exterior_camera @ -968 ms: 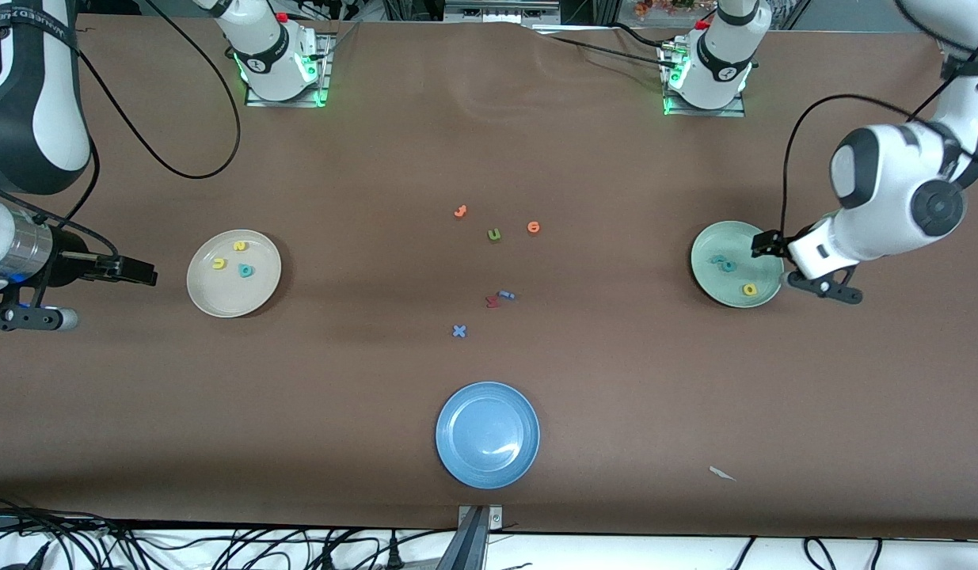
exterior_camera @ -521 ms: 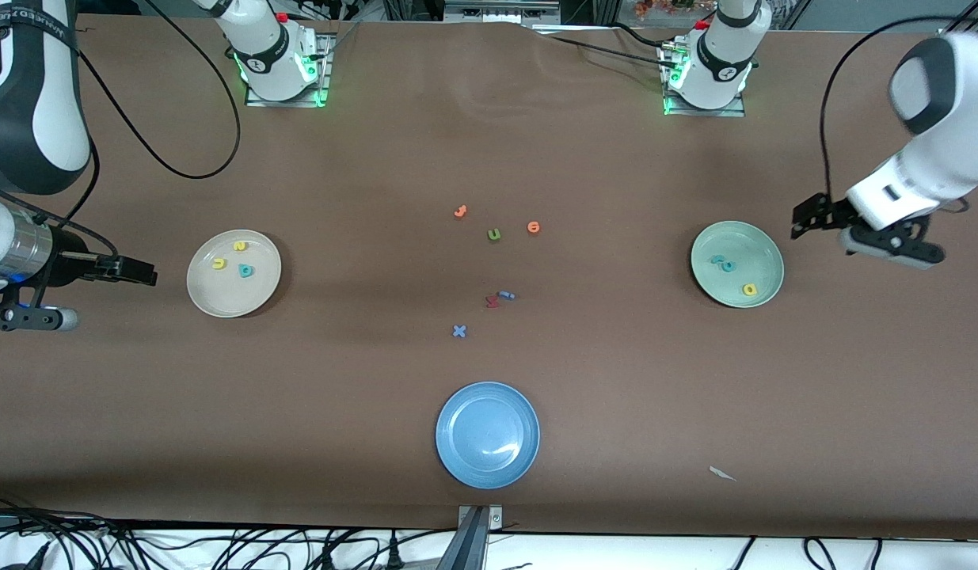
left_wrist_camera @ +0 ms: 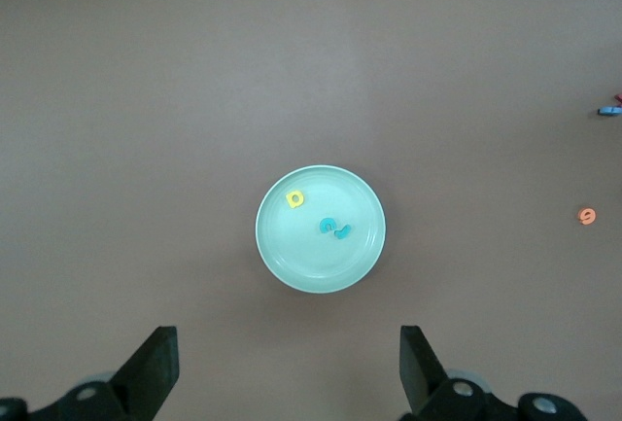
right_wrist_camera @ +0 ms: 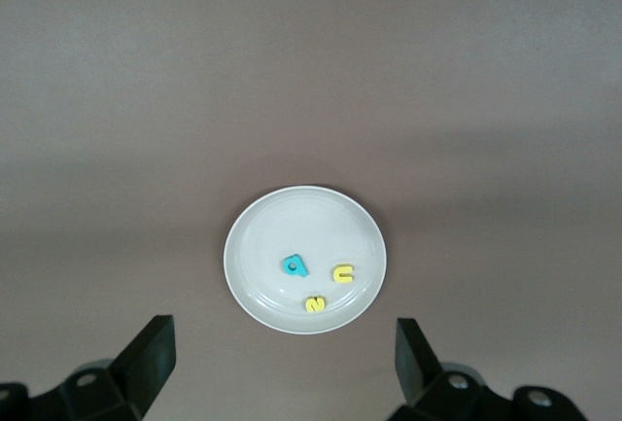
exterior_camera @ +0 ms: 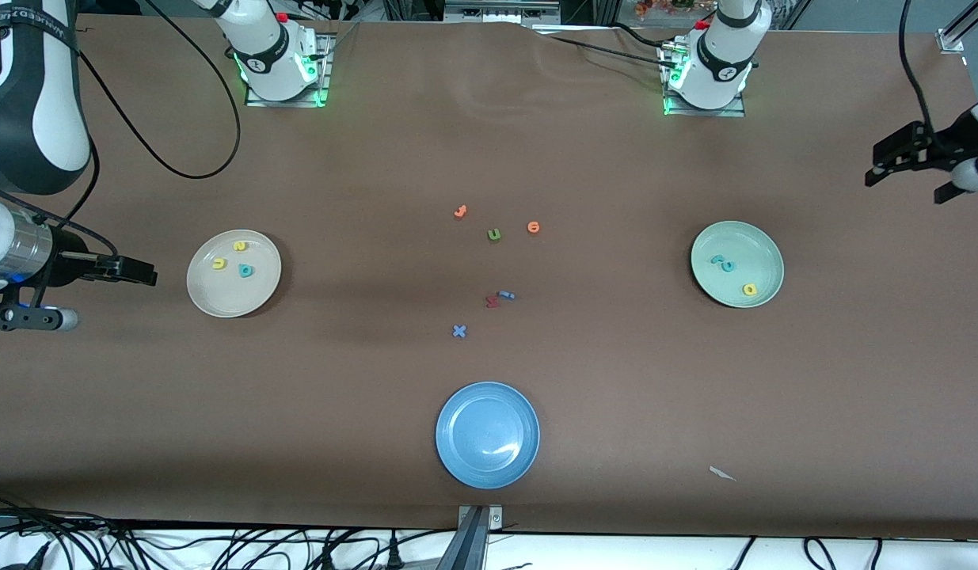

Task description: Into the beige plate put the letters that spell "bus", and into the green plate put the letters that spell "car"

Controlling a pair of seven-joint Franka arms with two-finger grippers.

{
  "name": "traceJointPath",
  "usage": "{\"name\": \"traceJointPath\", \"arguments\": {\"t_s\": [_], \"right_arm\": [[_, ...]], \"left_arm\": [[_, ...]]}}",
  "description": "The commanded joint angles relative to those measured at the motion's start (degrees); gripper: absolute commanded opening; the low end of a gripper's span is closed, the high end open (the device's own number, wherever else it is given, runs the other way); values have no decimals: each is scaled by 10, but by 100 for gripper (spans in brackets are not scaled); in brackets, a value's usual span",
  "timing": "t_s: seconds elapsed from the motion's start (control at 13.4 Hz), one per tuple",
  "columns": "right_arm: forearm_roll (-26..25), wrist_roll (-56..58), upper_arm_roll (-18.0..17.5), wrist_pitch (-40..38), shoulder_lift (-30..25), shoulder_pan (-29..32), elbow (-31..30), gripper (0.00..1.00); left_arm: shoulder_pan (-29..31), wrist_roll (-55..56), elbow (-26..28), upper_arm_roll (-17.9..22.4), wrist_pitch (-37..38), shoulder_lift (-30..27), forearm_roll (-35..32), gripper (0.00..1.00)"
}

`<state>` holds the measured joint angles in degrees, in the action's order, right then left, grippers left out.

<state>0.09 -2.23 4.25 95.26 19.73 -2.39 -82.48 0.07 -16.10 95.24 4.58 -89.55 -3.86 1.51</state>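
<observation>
Item: beige plate, mid-left of frame, holds b, u, s; green plate, mid-right, holds c, a, r; left gripper upper right, right gripper mid-left edge, both wide, empty.

From my remote seat I've got the brown desk with three plates sitting on it: beige plate toward the right arm's end, green plate toward the left arm's end, blue plate nearest the front camera. Loose mid-desk: two orange letters, an olive "u", a red letter touching a blue "i", and a blue "x".
</observation>
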Motion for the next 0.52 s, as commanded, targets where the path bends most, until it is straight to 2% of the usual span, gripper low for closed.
{"name": "traceJointPath", "arguments": {"t_s": [0.0,0.22,0.45], "right_arm": [[-10,-1,-10,4,-17,8,-18,100],[-10,-1,-10,4,-17,8,-18,100],[-10,-1,-10,4,-17,8,-18,100]], "left_arm": [[-5,41,-55,-19,46,15,-42,100],[-4,132,-59,-66,54,14,-63,100],[-3,158,-66,-64,57,15,-55,100]]}}
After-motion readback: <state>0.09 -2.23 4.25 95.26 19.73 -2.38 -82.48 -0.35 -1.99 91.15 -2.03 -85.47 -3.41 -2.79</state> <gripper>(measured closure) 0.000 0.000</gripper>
